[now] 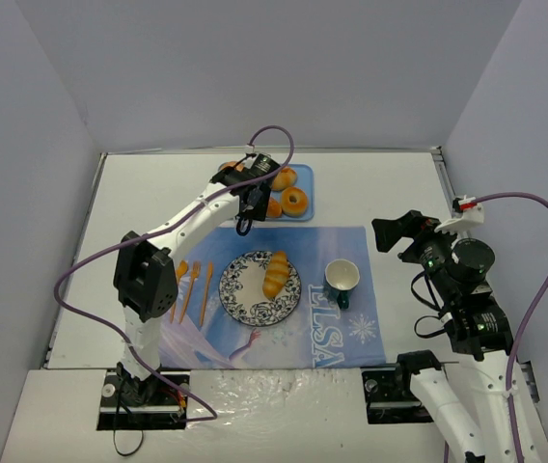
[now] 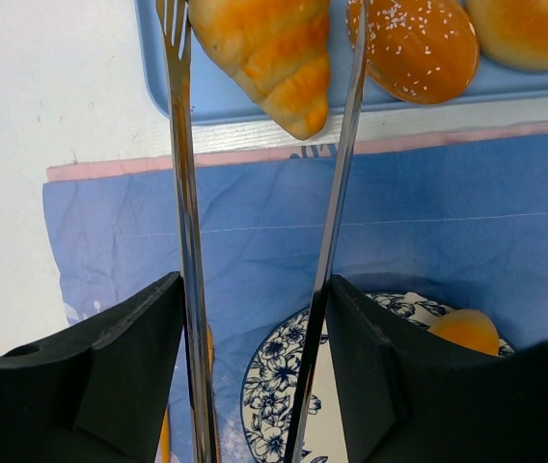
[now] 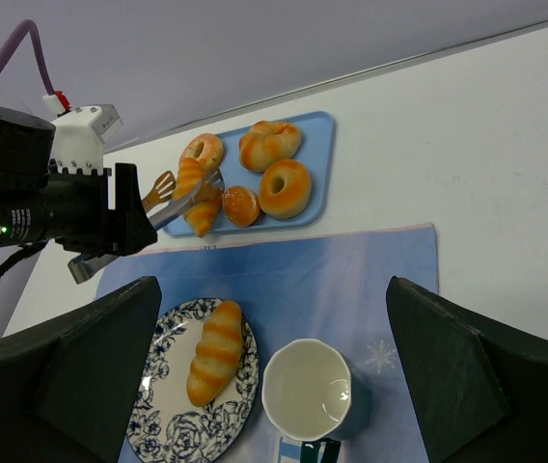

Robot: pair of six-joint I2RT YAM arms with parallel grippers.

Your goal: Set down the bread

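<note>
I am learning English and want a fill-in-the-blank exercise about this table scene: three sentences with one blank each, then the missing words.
1. The left gripper holds metal ____, whose arms flank a bread roll on the tray.
2. A second bread roll lies on the patterned ____.
3. The tray's colour is ____.
Missing words: tongs; plate; blue.

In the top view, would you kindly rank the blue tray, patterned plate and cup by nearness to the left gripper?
1. Blue tray: beside the left gripper, at the back.
2. Patterned plate: nearer side, centre.
3. Cup: right of the plate.
</note>
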